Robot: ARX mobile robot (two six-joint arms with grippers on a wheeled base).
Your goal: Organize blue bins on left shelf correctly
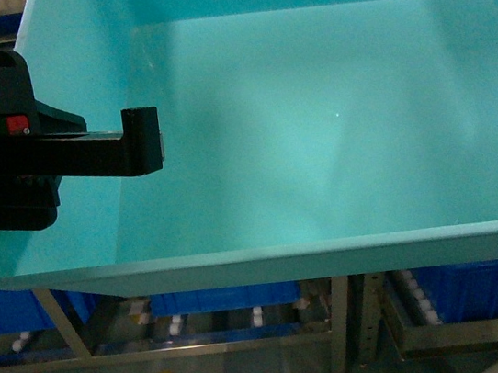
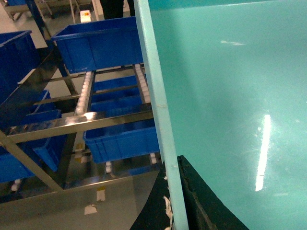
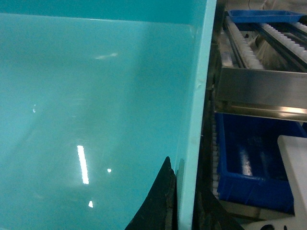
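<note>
Light turquoise rectangular plastic bin (image 1: 314, 122) held aloft before shiny steel roller shelf (image 2: 72, 122). Left claw (image 2: 175, 201) clamps bin's left wall, right claw (image 3: 184, 201) clamps right wall. Royal-blue ribbed bins (image 2: 96, 45) sit on rack.

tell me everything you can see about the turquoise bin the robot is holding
The turquoise bin is a light cyan, glossy plastic tub with smooth tapered walls, a flat floor and a rolled rim. It is empty and held raised in front of the steel shelf, filling most of the head view. The left gripper straddles its left wall, one finger inside, and the right gripper clamps the right wall likewise. Light glints off its floor.
</note>
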